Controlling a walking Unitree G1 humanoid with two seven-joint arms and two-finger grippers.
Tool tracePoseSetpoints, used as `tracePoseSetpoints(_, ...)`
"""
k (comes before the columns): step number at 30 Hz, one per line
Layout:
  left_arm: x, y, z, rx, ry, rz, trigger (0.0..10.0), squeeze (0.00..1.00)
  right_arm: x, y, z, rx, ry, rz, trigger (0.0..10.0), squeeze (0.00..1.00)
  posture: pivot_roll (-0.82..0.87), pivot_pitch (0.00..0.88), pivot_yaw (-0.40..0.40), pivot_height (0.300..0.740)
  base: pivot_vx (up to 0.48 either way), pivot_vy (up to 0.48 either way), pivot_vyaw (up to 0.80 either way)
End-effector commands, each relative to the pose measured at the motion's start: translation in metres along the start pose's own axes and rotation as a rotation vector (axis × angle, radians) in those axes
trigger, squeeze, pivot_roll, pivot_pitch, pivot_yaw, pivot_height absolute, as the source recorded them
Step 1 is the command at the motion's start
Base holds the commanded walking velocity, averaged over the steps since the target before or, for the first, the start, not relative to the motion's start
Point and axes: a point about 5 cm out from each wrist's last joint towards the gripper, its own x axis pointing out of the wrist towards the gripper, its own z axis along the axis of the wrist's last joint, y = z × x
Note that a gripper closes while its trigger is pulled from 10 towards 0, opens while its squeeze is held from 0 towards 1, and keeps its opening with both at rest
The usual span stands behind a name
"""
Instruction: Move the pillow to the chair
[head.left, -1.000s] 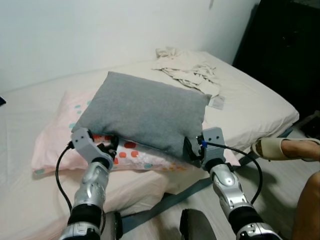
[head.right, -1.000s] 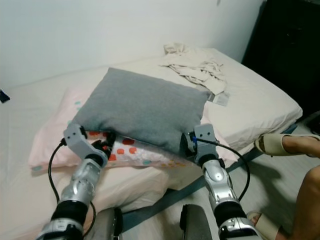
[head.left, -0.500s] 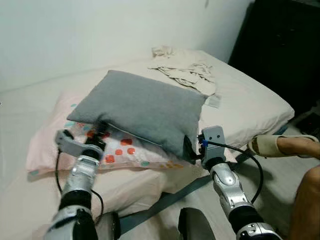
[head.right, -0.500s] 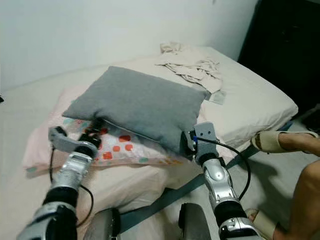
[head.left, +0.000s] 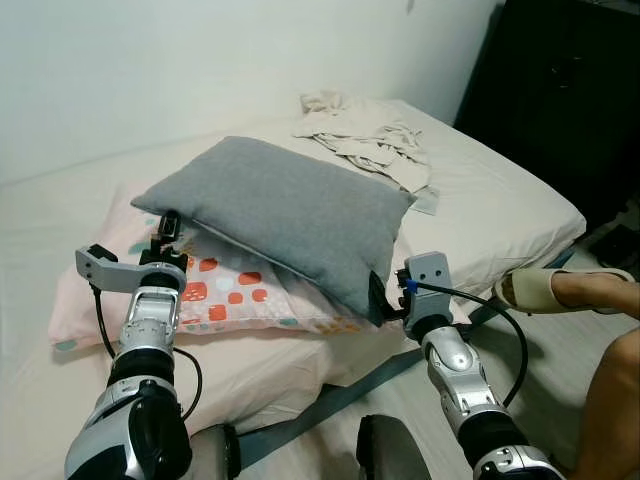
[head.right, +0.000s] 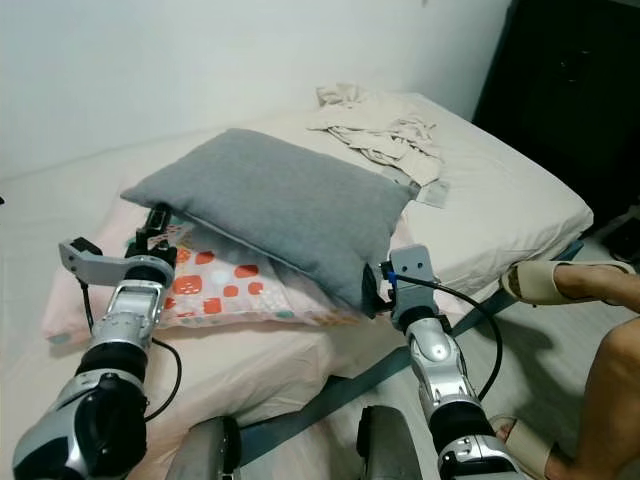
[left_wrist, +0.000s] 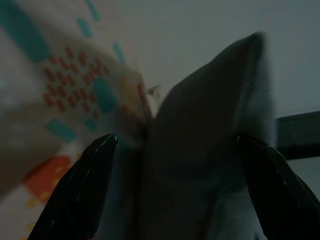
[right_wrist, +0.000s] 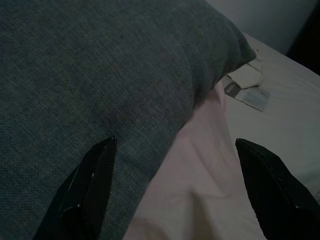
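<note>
While the grey pillow (head.left: 285, 210) lies across the bed (head.left: 500, 200), resting on a pink pillow printed with red and teal spots (head.left: 225, 295), both arms reach in at its near edge. The left claw (head.left: 167, 228) sits at the grey pillow's left corner, its fingers pointing up under that lifted edge — the left wrist view shows the two black fingers (left_wrist: 80, 190) spread wide, with the grey corner standing between them and the spotted fabric beside it, so the claw is open around the corner and not clamped. The right claw (head.left: 378, 300) is at the pillow's near right corner, just above the mattress edge; in the right wrist view its fingers (right_wrist: 87, 185) are parted too, the grey cloth behind one of them and the pink pillowcase between them. A crumpled pale cloth (head.left: 365, 140) lies farther back on the bed, near the wall. At the right, a person's foot in a beige sandal (head.left: 550, 292) is raised beside the bed, with a knee (head.left: 615, 410) below it.
</note>
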Motion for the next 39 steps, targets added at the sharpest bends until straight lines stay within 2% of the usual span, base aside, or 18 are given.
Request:
tracePoseSetpoints(1,0.003,-0.003,0.009,-0.027,-0.046,-0.017,10.0,0.0,-0.003,0.002,-0.007,0.01,0.038,0.005,10.0,0.0,-0.03,0.111,-0.022,0.591,0.0,0.0,0.0)
tracePoseSetpoints(7,0.008,-0.008,0.012,-0.076,-0.067,-0.026,10.0,0.0,-0.003,0.001,-0.007,0.009,0.039,0.001,10.0,0.0,-0.03,0.108,-0.021,0.591,0.0,0.0,0.0)
tracePoseSetpoints(10,0.009,-0.012,0.005,-0.054,-0.029,-0.041,10.0,0.0,-0.003,0.001,-0.008,0.007,0.042,0.003,10.0,0.0,-0.03,0.109,-0.021,0.591,0.0,0.0,0.0)
tracePoseSetpoints(11,0.01,-0.013,0.0,-0.038,-0.006,-0.049,10.0,0.0,-0.003,0.001,-0.008,0.006,0.043,0.004,10.0,0.0,-0.03,0.11,-0.02,0.591,0.0,0.0,0.0)
tracePoseSetpoints(16,0.0,-0.01,-0.044,0.167,0.191,-0.032,10.0,0.0,-0.002,0.002,-0.007,0.01,0.042,0.006,10.0,0.0,-0.03,0.116,-0.017,0.591,0.0,0.0,0.0)
tracePoseSetpoints(19,-0.003,-0.01,-0.056,0.193,0.218,-0.023,10.0,0.0,-0.001,0.003,-0.006,0.014,0.04,0.007,10.0,0.0,-0.03,0.119,-0.015,0.591,0.0,0.0,0.0)
tracePoseSetpoints(21,-0.005,-0.017,-0.068,0.173,0.228,-0.044,10.0,0.0,-0.001,0.004,-0.005,0.019,0.037,0.007,10.0,0.0,-0.03,0.12,-0.016,0.591,0.0,0.0,0.0)
tracePoseSetpoints(22,-0.004,-0.021,-0.073,0.135,0.22,-0.048,10.0,0.0,0.0,0.004,-0.005,0.032,0.034,0.003,10.0,0.0,-0.03,0.12,-0.014,0.591,0.0,0.0,0.0)
tracePoseSetpoints(23,-0.004,-0.021,-0.073,0.135,0.22,-0.048,10.0,0.0,0.0,0.004,-0.005,0.032,0.034,0.003,10.0,0.0,-0.03,0.12,-0.014,0.591,0.0,0.0,0.0)
tracePoseSetpoints(26,-0.001,-0.033,-0.081,0.052,0.202,-0.051,10.0,0.0,0.002,0.004,0.0,0.114,0.022,-0.021,10.0,0.0,-0.03,0.123,-0.012,0.591,0.0,0.0,0.0)
tracePoseSetpoints(30,0.0,-0.039,-0.087,0.067,0.22,-0.059,10.0,0.0,0.007,0.0,0.006,0.248,0.008,-0.069,10.0,0.0,-0.03,0.123,-0.006,0.591,0.0,0.0,0.0)
tracePoseSetpoints(32,0.0,-0.037,-0.086,0.083,0.222,-0.038,10.0,0.0,0.009,-0.007,0.008,0.335,-0.003,-0.124,10.0,0.0,-0.03,0.126,-0.004,0.591,0.0,0.0,0.0)
tracePoseSetpoints(34,0.001,-0.034,-0.083,0.097,0.212,-0.013,8.0,0.0,0.01,-0.017,0.007,0.407,-0.002,-0.172,10.0,0.0,-0.02,0.121,0.007,0.591,0.0,0.0,0.0)
tracePoseSetpoints(37,0.001,-0.033,-0.081,0.108,0.207,-0.004,8.0,0.0,0.011,-0.02,0.006,0.425,0.002,-0.182,10.0,0.0,-0.02,0.121,0.008,0.591,0.0,0.0,0.0)
tracePoseSetpoints(38,0.001,-0.029,-0.077,0.141,0.201,0.023,6.5,0.0,0.016,-0.025,0.007,0.49,0.013,-0.174,10.0,0.0,-0.01,0.124,0.012,0.591,0.0,0.0,0.0)
tracePoseSetpoints(39,0.002,-0.027,-0.075,0.15,0.197,0.032,6.5,0.0,0.018,-0.025,0.008,0.52,0.012,-0.161,10.0,0.0,-0.01,0.124,0.012,0.591,0.0,0.0,0.0)
